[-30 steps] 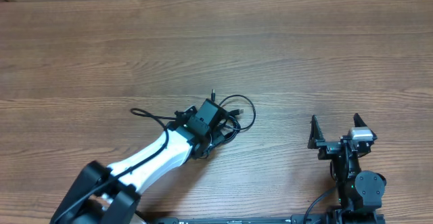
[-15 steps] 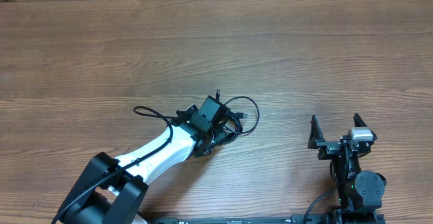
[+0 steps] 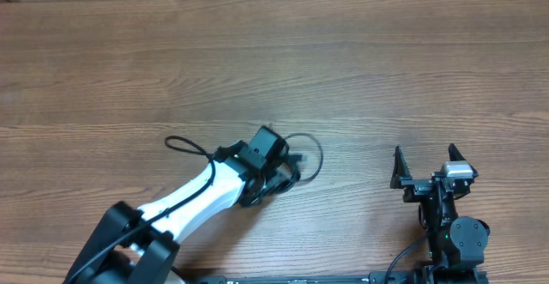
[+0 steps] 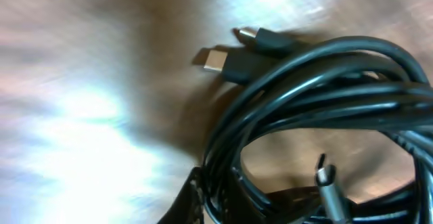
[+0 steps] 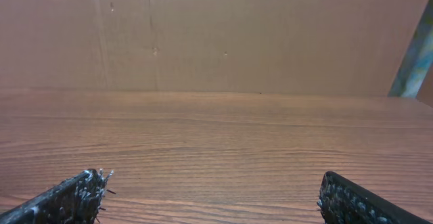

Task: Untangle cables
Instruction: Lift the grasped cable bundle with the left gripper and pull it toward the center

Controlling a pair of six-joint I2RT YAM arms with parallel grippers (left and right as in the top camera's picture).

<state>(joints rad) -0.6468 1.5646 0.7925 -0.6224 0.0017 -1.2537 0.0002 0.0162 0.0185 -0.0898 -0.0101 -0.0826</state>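
Note:
The cables (image 3: 302, 158) lie as a tangled black bundle near the table's middle, one thin loop curving out to the right. The strand (image 3: 184, 144) looping left is the left arm's own cable. My left gripper (image 3: 276, 174) sits on top of the bundle, its tips hidden under the wrist. In the left wrist view the coiled cables (image 4: 318, 82) fill the right part of the frame, with a gold-tipped plug (image 4: 215, 59) and a silver plug (image 4: 329, 187) showing. The left gripper (image 4: 226, 207) is shut on black strands there. My right gripper (image 3: 426, 164) rests open at the front right, far from the cables, its jaws (image 5: 216, 200) wide apart over bare wood.
The wooden table (image 3: 386, 69) stretches to a cardboard-coloured back wall (image 5: 257, 34). The right arm's base (image 3: 455, 241) stands at the front edge.
The left gripper has shut on the bundle. The bundle's right-hand loop has shifted slightly and blurs with motion. The right arm has not moved.

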